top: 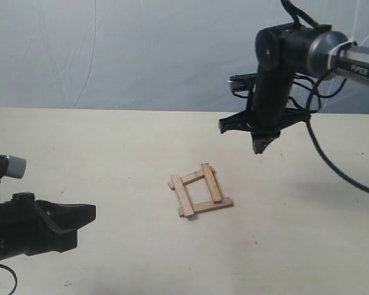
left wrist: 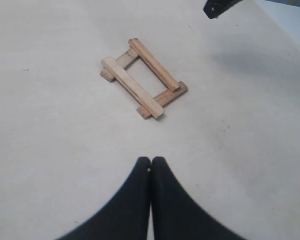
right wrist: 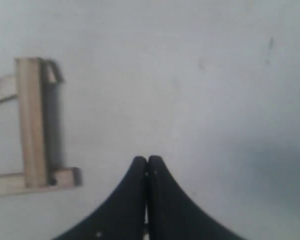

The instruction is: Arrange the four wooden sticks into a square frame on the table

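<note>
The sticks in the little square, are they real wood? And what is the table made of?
The sticks look like real, unpainted wood: they are light brown, with faint grain lines running along them and a dull, raw finish. The table is harder to tell. Its top is pale beige and matte, with faint specks and no shine, so it may be laminate or painted board.

Your table (top: 111, 147) is a broad, pale beige, matte surface with a few faint dark specks. The square frame (top: 181, 195) lies on it, straight ahead of your left gripper (left wrist: 150, 165) and well apart from its tips, and below and off to one side of your right gripper (right wrist: 147, 162). The two lower slats (left wrist: 165, 96) lie flat on the table. The two upper slats (left wrist: 132, 86) rest across their ends.
</note>
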You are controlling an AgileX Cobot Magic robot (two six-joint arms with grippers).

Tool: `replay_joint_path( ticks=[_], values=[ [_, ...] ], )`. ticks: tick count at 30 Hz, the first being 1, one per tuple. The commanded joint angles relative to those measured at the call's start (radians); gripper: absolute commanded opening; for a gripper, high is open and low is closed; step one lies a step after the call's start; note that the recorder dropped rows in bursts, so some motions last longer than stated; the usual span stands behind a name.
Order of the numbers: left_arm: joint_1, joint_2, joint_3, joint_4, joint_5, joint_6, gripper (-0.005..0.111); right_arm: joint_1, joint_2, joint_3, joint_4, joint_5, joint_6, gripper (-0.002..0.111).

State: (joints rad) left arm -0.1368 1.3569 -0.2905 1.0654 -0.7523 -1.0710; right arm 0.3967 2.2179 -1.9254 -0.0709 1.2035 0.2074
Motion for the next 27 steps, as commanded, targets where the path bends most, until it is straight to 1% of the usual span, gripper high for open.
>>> replay_joint_path(
  ticks=[1,2,4,5,8,9,10,11,18,21,23,26,27],
  values=[
    [0.005,-0.009,0.005,-0.045,0.039,0.022,0.0,-0.124,-0.164,0.251,0.048,-0.136,-0.065,-0.001],
    [0.005,-0.009,0.005,-0.048,0.041,0.022,0.0,-0.153,-0.208,0.319,0.057,-0.185,-0.078,-0.001],
    [0.005,-0.009,0.005,-0.053,0.041,0.025,0.0,-0.243,-0.419,0.591,0.051,-0.395,-0.08,-0.001],
    [0.005,-0.009,0.005,-0.056,0.041,0.025,0.0,-0.265,-0.471,0.652,0.051,-0.45,-0.08,-0.001],
    [0.005,-0.009,0.005,-0.054,0.037,0.025,0.0,-0.307,-0.685,0.888,0.049,-0.668,-0.08,-0.001],
    [0.005,-0.009,0.007,-0.054,0.037,0.025,0.0,-0.309,-0.836,1.028,0.029,-0.795,-0.08,-0.001],
    [0.005,-0.009,0.008,-0.054,0.032,0.025,0.0,-0.309,-0.912,1.106,0.024,-0.864,-0.08,-0.001],
    [0.005,-0.009,0.011,-0.054,0.024,0.025,0.0,-0.312,-1.034,1.249,0.021,-0.979,-0.078,-0.001],
    [0.005,-0.009,0.012,-0.065,-0.024,0.026,0.0,-0.313,-1.402,1.63,0.021,-1.257,-0.078,-0.001],
    [0.005,-0.027,0.02,-0.079,-0.053,0.028,0.0,-0.315,-1.565,1.762,0.021,-1.303,-0.076,-0.001],
    [0.005,-0.05,0.02,-0.094,-0.068,0.028,0.0,-0.315,-1.676,1.799,0.042,-1.242,-0.076,-0.001],
    [0.005,-0.089,0.022,-0.118,-0.086,0.004,0.0,-0.315,-1.804,1.801,0.116,-1.108,-0.076,-0.001],
    [0.005,-0.101,0.022,-0.119,-0.096,-0.01,0.0,-0.315,-1.839,1.801,0.131,-1.09,-0.076,-0.001]
  ],
)
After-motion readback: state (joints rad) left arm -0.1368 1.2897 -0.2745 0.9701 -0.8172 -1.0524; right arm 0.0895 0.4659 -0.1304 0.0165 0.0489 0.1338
